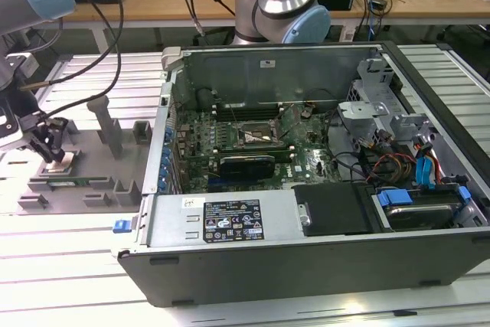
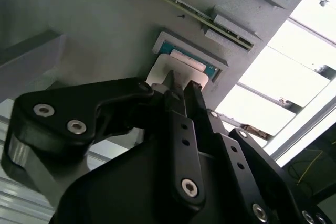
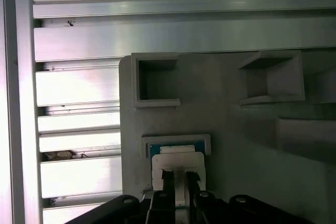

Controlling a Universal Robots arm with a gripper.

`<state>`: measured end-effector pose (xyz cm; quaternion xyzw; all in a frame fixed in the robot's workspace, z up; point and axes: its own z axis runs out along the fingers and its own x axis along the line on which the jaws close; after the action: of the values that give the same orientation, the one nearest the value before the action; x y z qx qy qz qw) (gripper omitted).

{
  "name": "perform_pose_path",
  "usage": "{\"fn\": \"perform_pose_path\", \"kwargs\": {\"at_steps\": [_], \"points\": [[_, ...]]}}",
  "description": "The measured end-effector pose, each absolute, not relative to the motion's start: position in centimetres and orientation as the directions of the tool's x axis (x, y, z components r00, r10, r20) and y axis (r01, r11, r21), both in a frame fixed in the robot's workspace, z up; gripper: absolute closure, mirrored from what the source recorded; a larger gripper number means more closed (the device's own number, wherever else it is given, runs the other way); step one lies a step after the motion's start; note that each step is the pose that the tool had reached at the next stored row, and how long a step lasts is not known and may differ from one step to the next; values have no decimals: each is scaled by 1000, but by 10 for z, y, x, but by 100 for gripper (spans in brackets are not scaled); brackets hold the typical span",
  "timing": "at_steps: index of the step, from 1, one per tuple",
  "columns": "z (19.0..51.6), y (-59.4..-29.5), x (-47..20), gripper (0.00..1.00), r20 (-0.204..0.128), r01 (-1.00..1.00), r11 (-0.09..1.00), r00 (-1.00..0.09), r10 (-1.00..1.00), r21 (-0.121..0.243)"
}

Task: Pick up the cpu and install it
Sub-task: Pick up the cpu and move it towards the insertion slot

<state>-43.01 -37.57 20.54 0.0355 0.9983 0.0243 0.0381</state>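
Observation:
The cpu (image 1: 58, 163) is a small pale square chip lying in a recess of the grey holder plate (image 1: 84, 160), at the exterior view's left. In both wrist views its pale top plate (image 3: 178, 162) (image 2: 167, 73) has a teal edge at the far side. My gripper (image 1: 50, 151) (image 3: 179, 178) (image 2: 176, 88) hangs right over the chip. Its black fingers are drawn together with only a thin slit between them, and the tips are at the chip's top plate. I cannot tell whether they touch it.
The open computer case (image 1: 306, 235) lies at the exterior view's right, with the motherboard and its socket (image 1: 260, 137) inside and a black graphics card (image 1: 246, 165) below the socket. Grey holder blocks (image 1: 107, 124) stand up from the plate beside my gripper. Ribbed aluminium table (image 3: 157, 9) surrounds the plate.

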Motion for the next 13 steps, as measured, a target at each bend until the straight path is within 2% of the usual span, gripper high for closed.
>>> {"fn": "perform_pose_path", "kwargs": {"at_steps": [1, 6, 7, 8, 13], "points": [[205, -376, -430, 76, -74, 69, 996, -995, 73, 51], [205, -376, -430, 46, -74, 69, 996, -995, 73, 51], [205, -376, -430, 46, -74, 69, 996, -995, 73, 51], [205, -376, -430, 40, -74, 69, 996, -995, 72, 51], [200, -375, -429, 40, -73, 38, 998, -997, 41, 51]]}}
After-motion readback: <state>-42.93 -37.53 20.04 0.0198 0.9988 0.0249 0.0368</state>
